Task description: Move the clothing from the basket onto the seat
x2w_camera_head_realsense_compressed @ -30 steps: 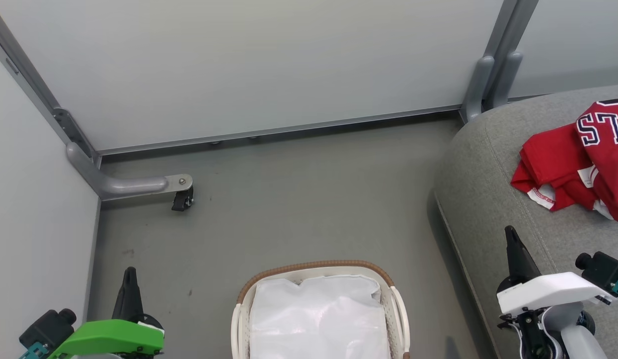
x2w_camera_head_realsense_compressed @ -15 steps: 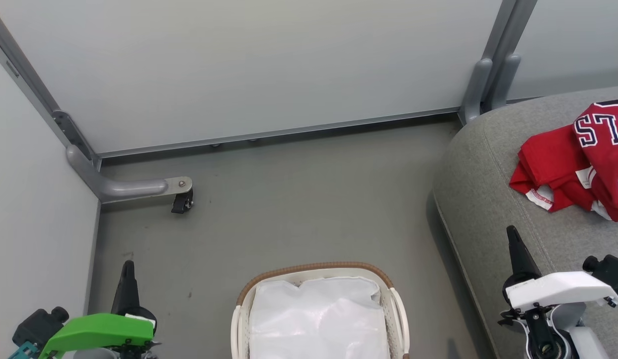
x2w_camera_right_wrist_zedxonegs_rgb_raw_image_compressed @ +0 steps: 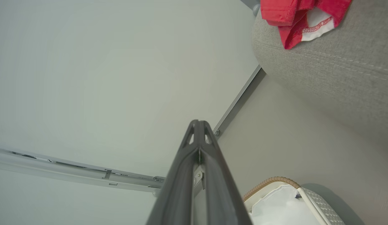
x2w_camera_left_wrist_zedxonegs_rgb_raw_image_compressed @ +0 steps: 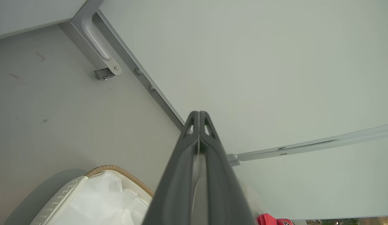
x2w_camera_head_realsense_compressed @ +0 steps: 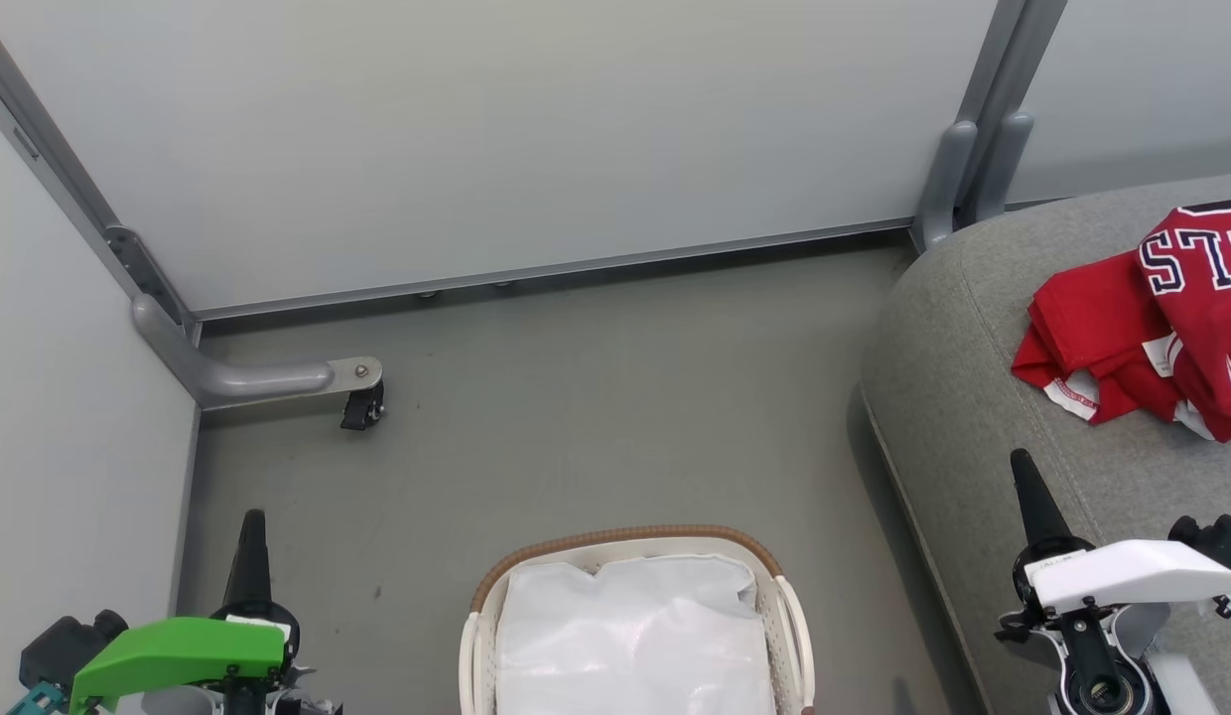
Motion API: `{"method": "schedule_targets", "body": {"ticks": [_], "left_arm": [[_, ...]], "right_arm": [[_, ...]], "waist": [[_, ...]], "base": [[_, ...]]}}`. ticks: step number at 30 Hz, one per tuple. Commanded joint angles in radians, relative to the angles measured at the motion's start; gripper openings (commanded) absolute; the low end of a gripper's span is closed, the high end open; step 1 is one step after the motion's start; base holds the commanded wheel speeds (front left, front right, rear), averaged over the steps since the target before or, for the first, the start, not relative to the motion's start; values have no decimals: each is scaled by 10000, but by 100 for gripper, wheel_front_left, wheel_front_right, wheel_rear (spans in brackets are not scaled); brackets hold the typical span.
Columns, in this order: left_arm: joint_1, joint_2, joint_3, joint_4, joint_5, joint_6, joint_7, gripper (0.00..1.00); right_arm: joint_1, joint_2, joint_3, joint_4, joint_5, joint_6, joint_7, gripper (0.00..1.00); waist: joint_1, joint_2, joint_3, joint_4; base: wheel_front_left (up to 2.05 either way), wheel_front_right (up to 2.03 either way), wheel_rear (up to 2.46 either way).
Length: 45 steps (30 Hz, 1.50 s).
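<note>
Two red garments (x2w_camera_head_realsense_compressed: 1142,318) lie on the seat (x2w_camera_head_realsense_compressed: 973,397) right of the basket (x2w_camera_head_realsense_compressed: 625,541); left gripper (x2w_camera_head_realsense_compressed: 250,521) and right gripper (x2w_camera_head_realsense_compressed: 1021,462) flank it, closed, empty. Transfer looks unfinished; the garments seem left to pick.

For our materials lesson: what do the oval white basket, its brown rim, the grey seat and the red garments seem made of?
Oval white basket: probably moulded plastic, matt; rows of small holes.
Brown rim: woven cord, perhaps rattan; ribbed twist.
Large grey seat: matt upholstery fabric; flecked weave, stitched seams.
Bright red garments: soft cloth, maybe knit; folds, sewn white hem.
</note>
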<state>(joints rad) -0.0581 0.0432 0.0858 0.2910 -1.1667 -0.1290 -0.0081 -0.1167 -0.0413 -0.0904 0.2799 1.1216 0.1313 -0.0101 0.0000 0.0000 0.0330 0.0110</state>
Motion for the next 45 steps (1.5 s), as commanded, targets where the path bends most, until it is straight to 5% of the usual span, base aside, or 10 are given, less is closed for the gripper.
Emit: {"method": "schedule_targets", "body": {"ticks": [1, 45], "left_arm": [[-276, 73, 36, -145, -242, -17, 75, 0], [-517, 96, 259, -428, -3682, -28, 1029, 0]], "right_arm": [[3, -73, -46, -131, 271, -5, 73, 0], [104, -110, -213, -328, 4050, -7, 1052, 0]], "waist": [[0, 0, -7, -3], [0, 0, -230, -84]], "base": [[0, 0, 0], [0, 0, 0]]}}
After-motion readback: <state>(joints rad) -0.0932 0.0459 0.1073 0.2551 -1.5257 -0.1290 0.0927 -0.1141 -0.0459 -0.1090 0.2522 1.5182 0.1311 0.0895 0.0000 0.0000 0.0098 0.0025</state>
